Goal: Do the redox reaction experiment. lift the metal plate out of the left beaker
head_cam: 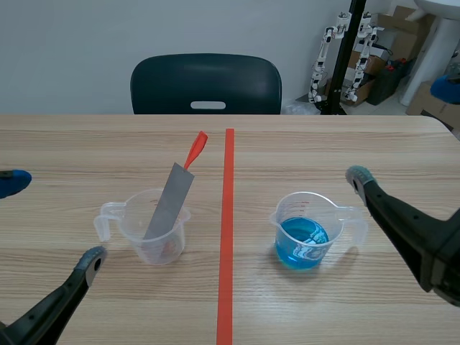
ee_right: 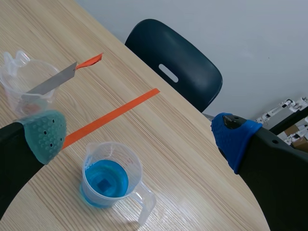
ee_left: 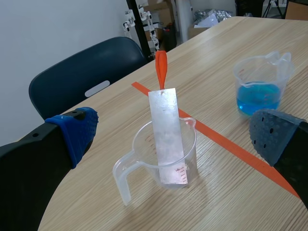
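the left gripper [ee_left: 175, 137] and the right gripper [ee_right: 139, 137] are held open, fingers spread wide. just ahead of the left gripper, a flat dull-grey metal plate [ee_left: 166, 130] is stood leaning in the clear left beaker [ee_left: 191, 149], topped by an orange-red tip [ee_left: 160, 67].

Dark chair [head_cam: 205, 84] behind wooden table [head_cam: 323, 151], pale wall [head_cam: 144, 29], boxes [head_cam: 392, 72] in corner.
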